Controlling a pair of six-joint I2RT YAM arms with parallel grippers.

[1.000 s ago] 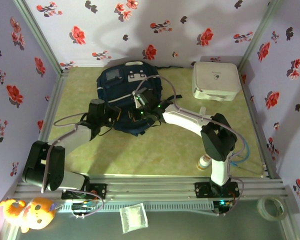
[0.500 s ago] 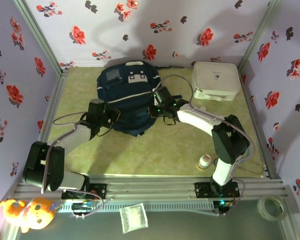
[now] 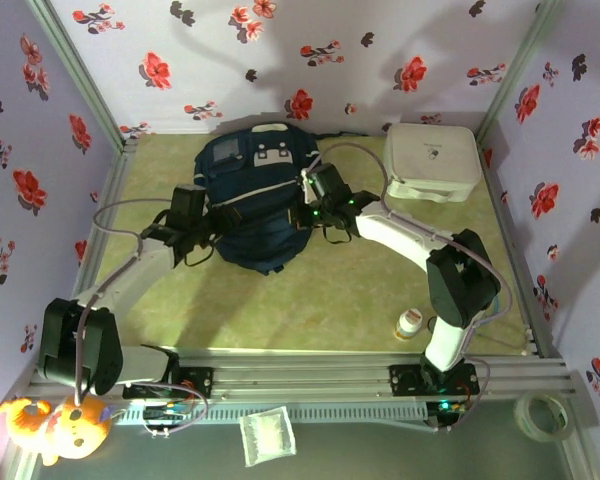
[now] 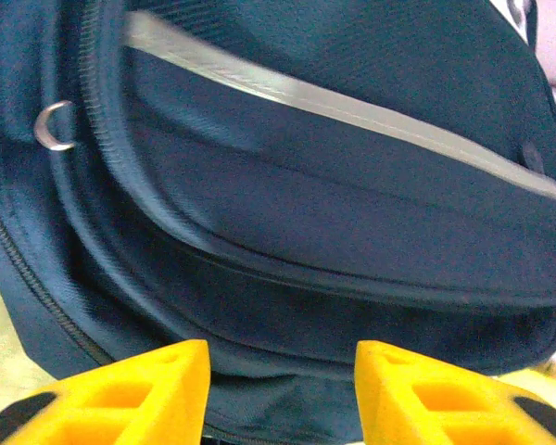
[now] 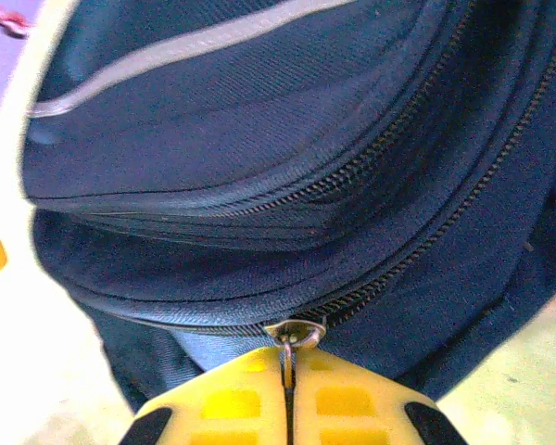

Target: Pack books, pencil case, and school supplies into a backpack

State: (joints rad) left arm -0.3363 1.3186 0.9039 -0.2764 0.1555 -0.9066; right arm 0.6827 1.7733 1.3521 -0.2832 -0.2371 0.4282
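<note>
Surface: pale green table (image 3: 350, 290), bare across the centre and lower part of the top view, which leaves both arms room to swing.
Bag: large navy-blue fabric backpack (image 3: 258, 205) lying flat at upper centre, well apart from the white rounded box (image 3: 432, 160) at upper right.
Left arm: left gripper (image 4: 280, 363) at the bag's left edge, jaws spread and empty, probably there to steady it.
Right arm: right gripper (image 5: 287, 366) pinched closed on the small metal zipper pull (image 5: 296, 332), placed to drag the zip along.

The backpack (image 4: 334, 232) is seen close up, its navy fabric crossed by a pale stripe (image 4: 352, 111) from 11 o'clock to 3 o'clock. A metal ring (image 4: 54, 125) is seen at 10 o'clock. The left gripper (image 4: 280, 360) is held at 6 o'clock, its yellow fingers (image 4: 139, 389) spread apart, with fabric visible between them.
</note>
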